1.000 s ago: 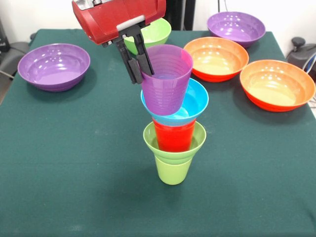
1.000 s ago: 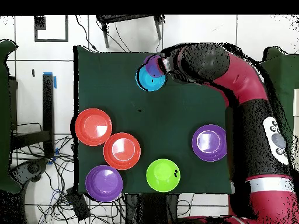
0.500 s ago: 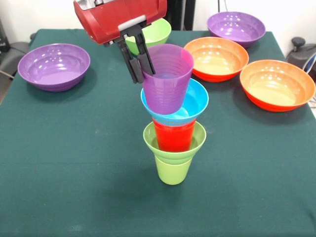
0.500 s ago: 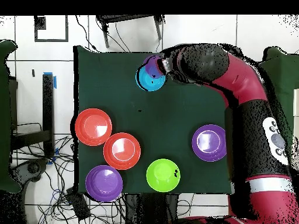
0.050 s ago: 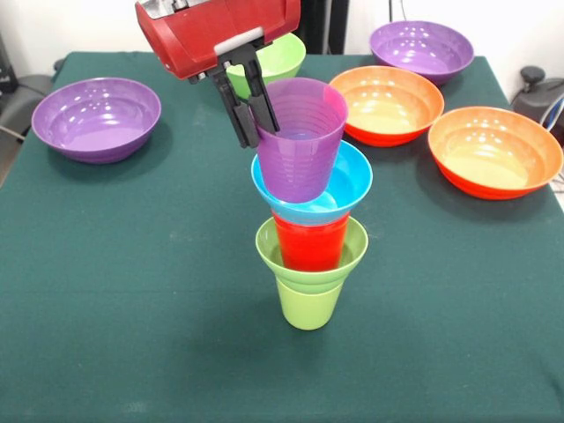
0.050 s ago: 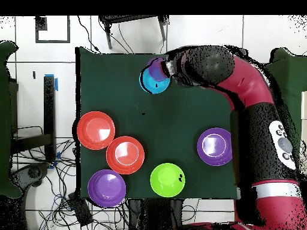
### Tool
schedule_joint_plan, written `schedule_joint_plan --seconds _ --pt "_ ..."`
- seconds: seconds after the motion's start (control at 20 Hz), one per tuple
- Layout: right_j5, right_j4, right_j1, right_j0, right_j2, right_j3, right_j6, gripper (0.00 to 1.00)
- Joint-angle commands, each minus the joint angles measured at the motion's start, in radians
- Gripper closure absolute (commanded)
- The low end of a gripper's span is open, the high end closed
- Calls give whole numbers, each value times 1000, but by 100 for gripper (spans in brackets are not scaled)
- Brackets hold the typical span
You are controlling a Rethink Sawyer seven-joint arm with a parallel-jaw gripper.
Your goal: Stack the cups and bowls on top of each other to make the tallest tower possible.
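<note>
Here, pincer (image 5: 254,119) clamped on purple cup (image 5: 300,141) rim, cup held above small blue bowl (image 5: 339,189) atop tower (image 5: 310,256)

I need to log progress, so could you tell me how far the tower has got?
Done: lime-green cup, small lime-green bowl, red cup and blue bowl are stacked. In hand: the gripper holds the purple cup above the blue bowl. Left: five bowls on the table.
</note>
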State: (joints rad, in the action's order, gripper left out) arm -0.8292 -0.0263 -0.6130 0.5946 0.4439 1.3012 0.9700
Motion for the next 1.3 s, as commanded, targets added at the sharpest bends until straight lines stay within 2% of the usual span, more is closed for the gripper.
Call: schedule_joint_plan --seconds 0.05,1.3 --pt "30 14 35 -18 13 82 117 100" --pt "83 9 33 -10 18 114 125 100"
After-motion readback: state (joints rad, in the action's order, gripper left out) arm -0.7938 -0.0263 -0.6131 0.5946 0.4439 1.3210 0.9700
